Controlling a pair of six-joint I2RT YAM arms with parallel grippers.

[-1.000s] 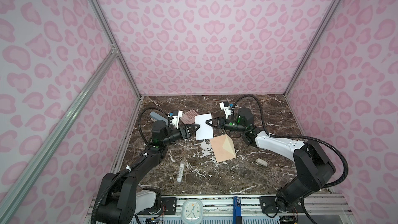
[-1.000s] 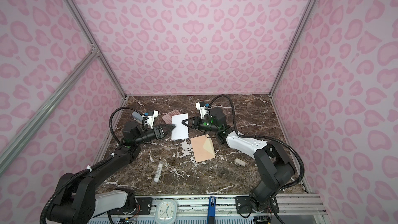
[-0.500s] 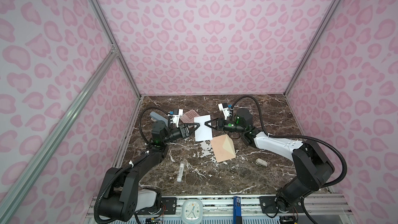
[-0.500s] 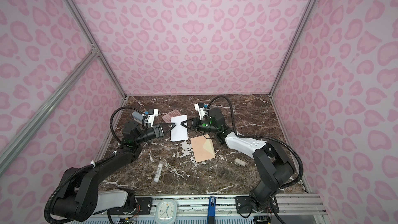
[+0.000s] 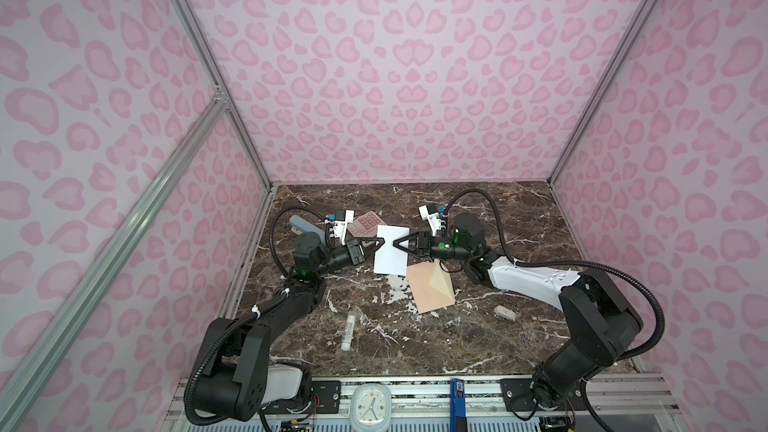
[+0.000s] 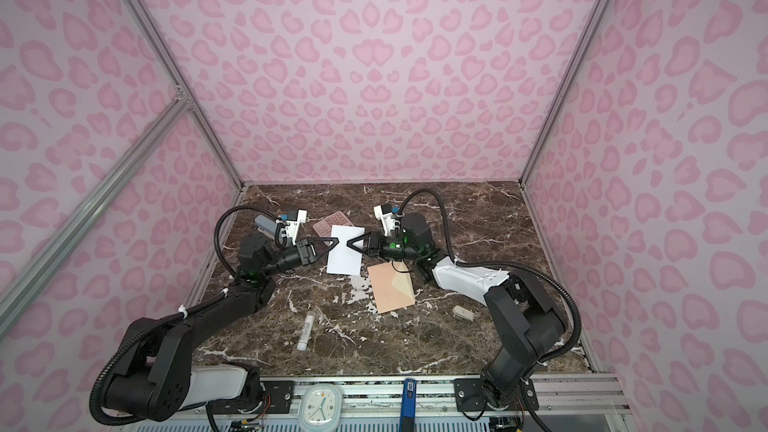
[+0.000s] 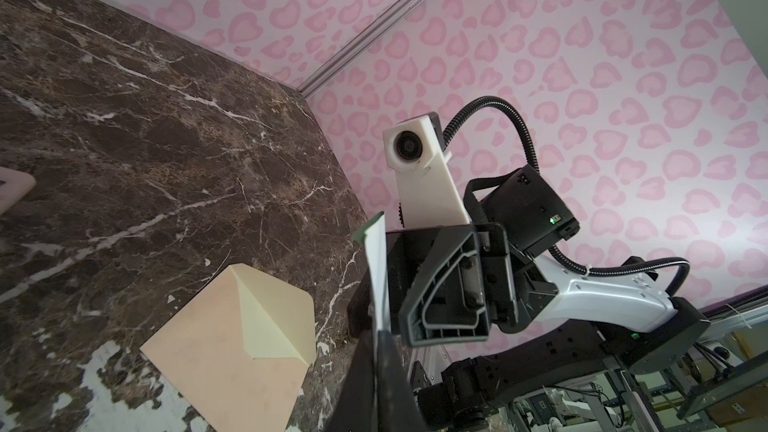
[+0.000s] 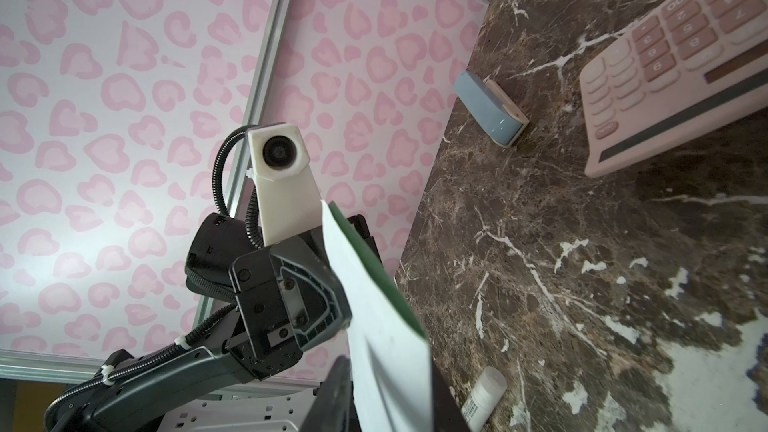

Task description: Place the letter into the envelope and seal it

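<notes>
Brown marble tabletop [image 5: 457, 326], pink heart-print walls. Letter [image 5: 390, 259] is held up off the surface near frame centre in both top views, beside the pink calculator [image 5: 365, 222]. Left gripper [image 5: 380, 241] is clamped on its left edge. Right gripper [image 5: 394, 241] sits at the right edge, jaws slightly apart around the sheet in the right wrist view. Envelope [image 5: 430, 288] lies flat just lower right of the letter, flap side up.

The left arm [image 5: 291, 309] reaches forward well above the desk [image 5: 457, 326] with its wrist level, and the left claw [image 5: 377, 241] is pinched tight on the left edge of the letter [image 5: 390, 261], which is held off the desk. The right arm [image 5: 532, 284] stretches in from the opposite side. The right claw [image 5: 396, 241] faces the left one at the letter's right edge, its jaws a little parted around the paper.
</notes>
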